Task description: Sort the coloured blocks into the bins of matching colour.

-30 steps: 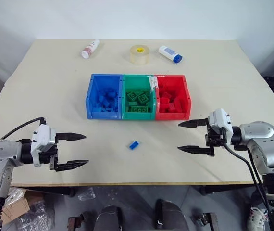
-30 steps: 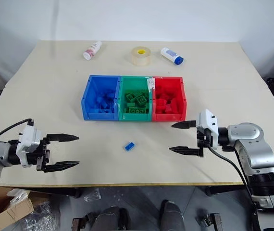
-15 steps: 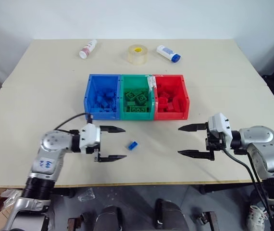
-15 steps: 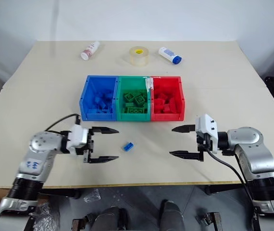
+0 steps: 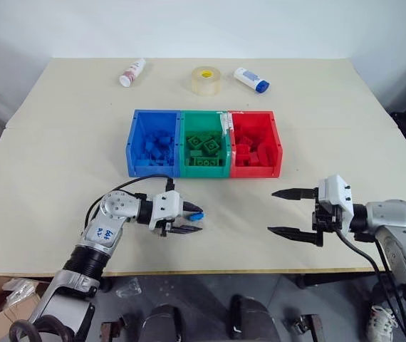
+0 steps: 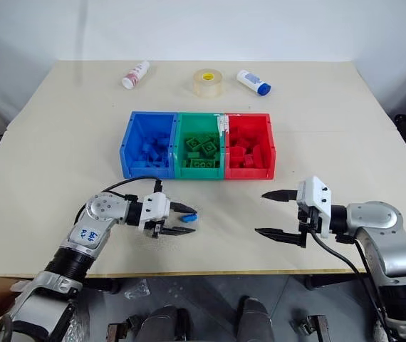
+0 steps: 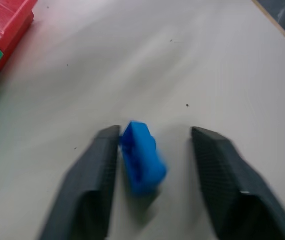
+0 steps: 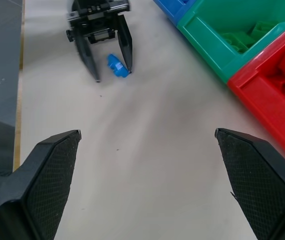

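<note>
Behind bins [image 5: 204,171]: two bottles [image 5: 132,72], tape roll [image 5: 206,80].

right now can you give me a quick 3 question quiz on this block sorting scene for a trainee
1. True or false: the blue block lies between the left gripper's fingers.
2. Which bin is in the middle of the bins: A blue, B green, C red?
3. What stands at the table's far edge between the two white bottles?

Key: 1 true. 2 B. 3 a tape roll.
</note>
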You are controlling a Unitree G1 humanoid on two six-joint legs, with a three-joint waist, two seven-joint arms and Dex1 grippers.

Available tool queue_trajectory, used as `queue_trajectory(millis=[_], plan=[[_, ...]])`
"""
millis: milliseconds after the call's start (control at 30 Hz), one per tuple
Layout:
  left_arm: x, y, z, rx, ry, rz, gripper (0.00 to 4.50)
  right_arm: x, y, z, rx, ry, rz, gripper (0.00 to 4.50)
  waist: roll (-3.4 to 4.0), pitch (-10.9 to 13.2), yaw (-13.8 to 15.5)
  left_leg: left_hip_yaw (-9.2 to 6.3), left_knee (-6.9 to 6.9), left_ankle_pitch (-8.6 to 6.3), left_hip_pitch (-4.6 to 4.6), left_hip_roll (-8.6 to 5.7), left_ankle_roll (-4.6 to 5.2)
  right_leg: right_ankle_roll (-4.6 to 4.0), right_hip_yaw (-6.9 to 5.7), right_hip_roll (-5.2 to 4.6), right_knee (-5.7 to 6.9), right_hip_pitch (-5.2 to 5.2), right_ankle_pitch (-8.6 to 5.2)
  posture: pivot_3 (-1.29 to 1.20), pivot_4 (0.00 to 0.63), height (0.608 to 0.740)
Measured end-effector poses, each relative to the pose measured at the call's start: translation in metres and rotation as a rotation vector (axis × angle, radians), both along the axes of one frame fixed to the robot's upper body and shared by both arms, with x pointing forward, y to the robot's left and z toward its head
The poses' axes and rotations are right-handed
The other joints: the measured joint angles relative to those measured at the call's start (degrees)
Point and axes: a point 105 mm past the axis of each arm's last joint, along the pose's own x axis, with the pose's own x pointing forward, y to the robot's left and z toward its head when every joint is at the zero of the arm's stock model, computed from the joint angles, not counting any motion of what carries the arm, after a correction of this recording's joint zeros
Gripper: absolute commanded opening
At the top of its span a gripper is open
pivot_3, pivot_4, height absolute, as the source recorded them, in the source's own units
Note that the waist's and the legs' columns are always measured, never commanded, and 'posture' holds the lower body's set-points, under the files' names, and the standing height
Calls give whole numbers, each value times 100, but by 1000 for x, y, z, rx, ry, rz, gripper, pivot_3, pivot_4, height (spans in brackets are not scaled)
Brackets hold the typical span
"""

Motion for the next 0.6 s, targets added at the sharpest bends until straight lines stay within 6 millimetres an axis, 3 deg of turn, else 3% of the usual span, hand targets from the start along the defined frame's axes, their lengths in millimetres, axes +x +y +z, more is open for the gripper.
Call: queue_trajectory(millis=[133,400,500,600], plan=[[1,-1,-1,6,2,-1,345,0,0,0,2,-2,-4,4500,0,0,-2,-1,0,0,0,0,0,0,0,0,0,0,0,0,150,740],[-1,-3,4,-11,12,-10,346,0,0,1,2,-4,-9,4500,0,0,-1,-1,1,0,-1,0,0,0,0,0,0,0,0,0,150,740],[3,-3,24,-66,-21,34,346,0,0,1,2,-5,-9,4500,-1,0,5,-4,3,0,-1,0,0,0,0,0,1,0,0,0,150,740],[22,8,46,-78,-41,179,346,1,-1,1,-3,-7,-9,4500,-1,1,15,-6,6,1,-1,0,1,0,-1,0,5,3,0,0,150,740]])
